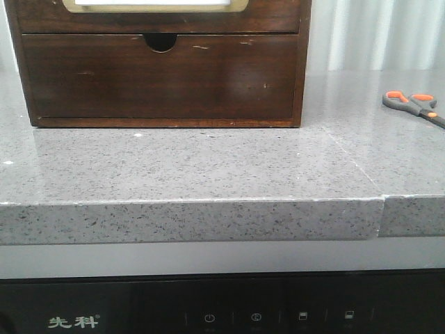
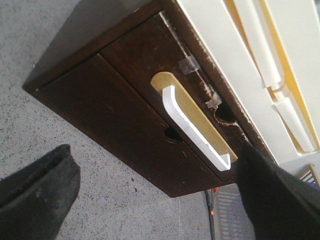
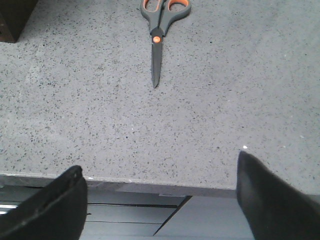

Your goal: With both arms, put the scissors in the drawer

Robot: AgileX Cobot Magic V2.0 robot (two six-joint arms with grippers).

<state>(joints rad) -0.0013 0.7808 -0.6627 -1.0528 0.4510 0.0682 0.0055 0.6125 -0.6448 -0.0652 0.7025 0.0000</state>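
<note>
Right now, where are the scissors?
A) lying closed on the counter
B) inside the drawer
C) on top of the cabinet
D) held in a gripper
A: the scissors lie flat on the counter, blades together, with both grippers away from them.

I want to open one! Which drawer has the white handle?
The upper drawer, with the white bar handle. The lower drawer has only a notch.

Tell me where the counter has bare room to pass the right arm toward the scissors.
The wide patch of counter between the wooden cabinet and the front edge is bare. So is the strip between the cabinet's right side and the scissors. In the right wrist view, nothing lies between the open right pincer and the scissors' blade tip. The only crowding is the cabinet at left rear.
</note>
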